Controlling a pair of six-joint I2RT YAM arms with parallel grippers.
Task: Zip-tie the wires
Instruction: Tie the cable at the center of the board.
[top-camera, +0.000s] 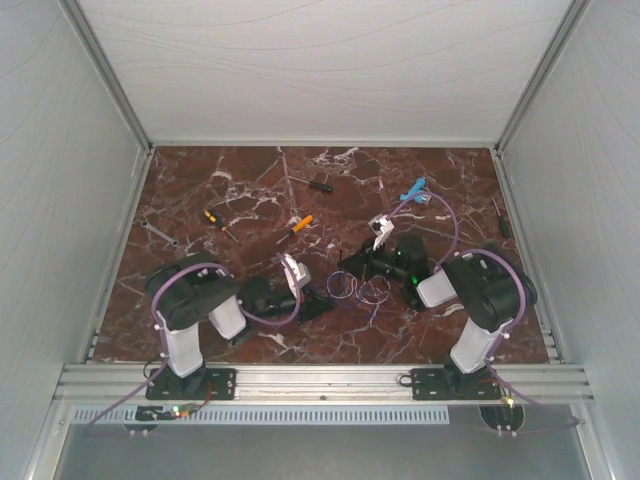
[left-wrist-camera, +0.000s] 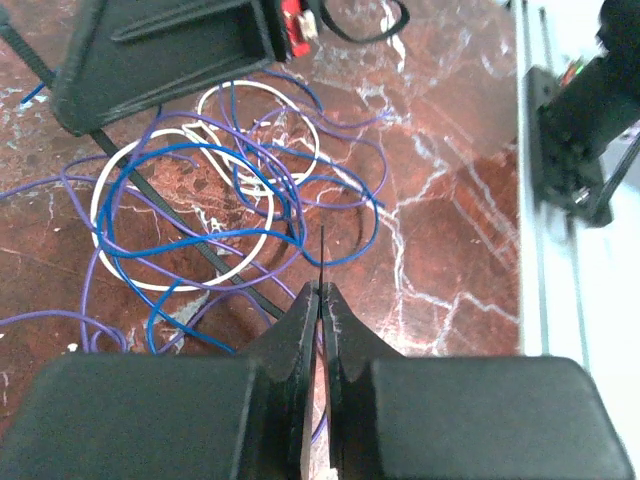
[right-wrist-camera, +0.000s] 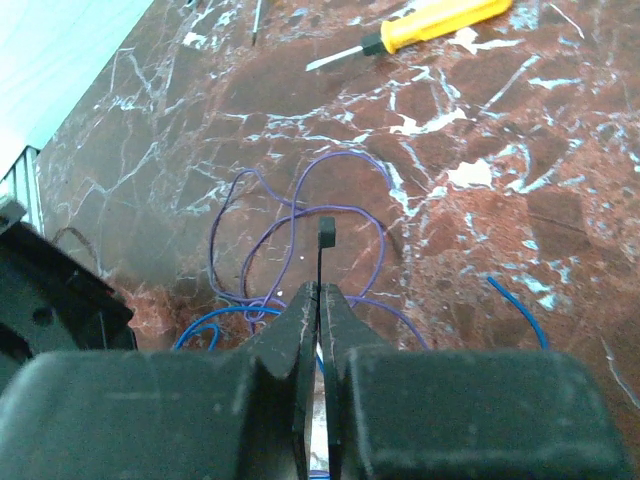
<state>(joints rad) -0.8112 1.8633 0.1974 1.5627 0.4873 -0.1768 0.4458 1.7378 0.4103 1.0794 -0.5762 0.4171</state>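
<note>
Both shut on the zip tie (right-wrist-camera: 325, 232): your left jaws pinched its tail, your right jaws its head, likely to loop the wires (left-wrist-camera: 215, 190) lying on the table (left-wrist-camera: 440, 230) between them.

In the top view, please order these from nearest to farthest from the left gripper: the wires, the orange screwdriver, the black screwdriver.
From the left gripper:
1. Wires, just to its right.
2. Orange screwdriver, beyond it, mid-table.
3. Black screwdriver, farther back still.
</note>
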